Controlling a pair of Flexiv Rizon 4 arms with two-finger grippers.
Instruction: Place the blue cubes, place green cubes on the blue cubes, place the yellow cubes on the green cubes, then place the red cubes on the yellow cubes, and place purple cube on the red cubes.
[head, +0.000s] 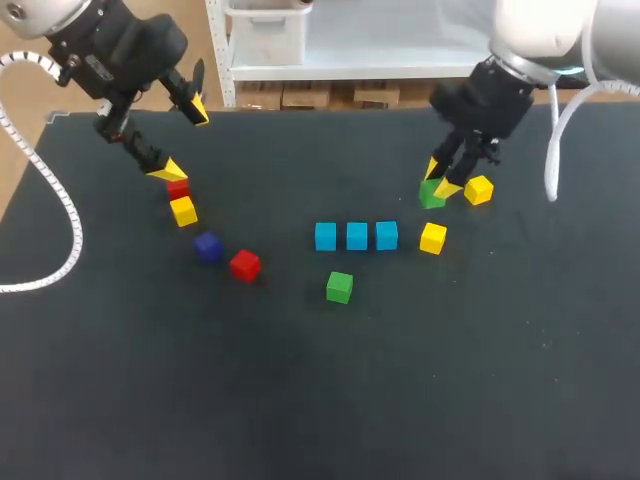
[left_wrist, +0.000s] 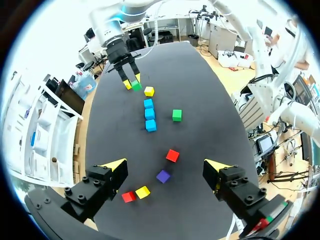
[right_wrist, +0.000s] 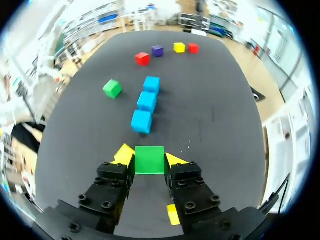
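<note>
— Two arms; which stacks next?
— The left gripper hangs spread near the worktop's far-left corner. The blue cubes line its middle; the right gripper, clamped on a green cube, sits just past their right end, farther back

The left gripper and right gripper are blocky matte black, each with 2 fingers tipped in bright yellow wedges. Round screw heads stud the finger blocks. A ribbed white cable loops beside the left gripper.
</note>
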